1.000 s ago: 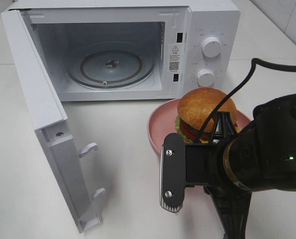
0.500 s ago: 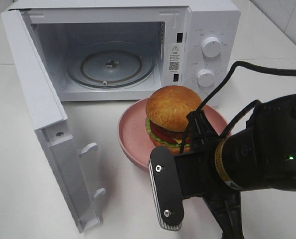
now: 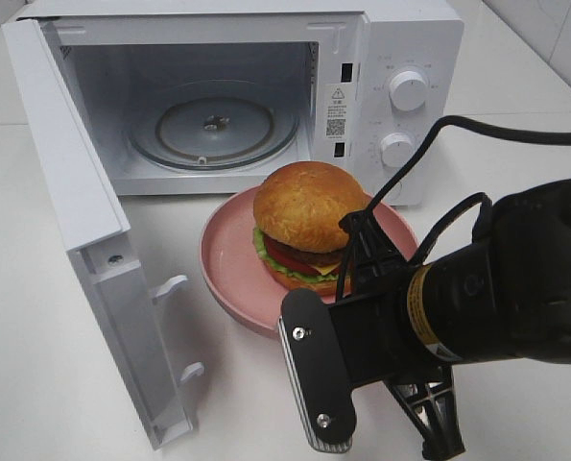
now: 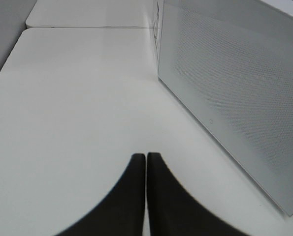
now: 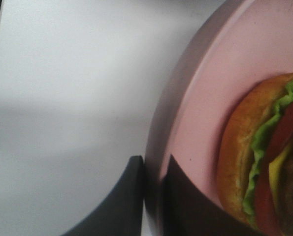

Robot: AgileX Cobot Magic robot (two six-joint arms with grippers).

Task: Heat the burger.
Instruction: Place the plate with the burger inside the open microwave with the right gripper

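Observation:
The burger [image 3: 309,226], with golden bun, lettuce, tomato and cheese, sits on a pink plate [image 3: 226,271] held in front of the open microwave [image 3: 400,38]. My right arm [image 3: 477,298] fills the foreground and hides part of the plate's rim there. In the right wrist view my right gripper [image 5: 153,166] is shut on the rim of the pink plate [image 5: 195,108], one finger on each side, with the burger [image 5: 254,152] close by. Over bare table by the microwave door [image 4: 235,93], my left gripper [image 4: 146,158] is shut on nothing.
The microwave door [image 3: 74,221] swings out wide to the left, down to the table's front. Inside the cavity lies the glass turntable [image 3: 211,125]. Two knobs [image 3: 408,89] are on the right panel. A black cable [image 3: 515,130] arcs over the right arm.
The right arm has carried the plate and burger leftward, from in front of the control panel to in front of the cavity's right part. The grip has stayed shut.

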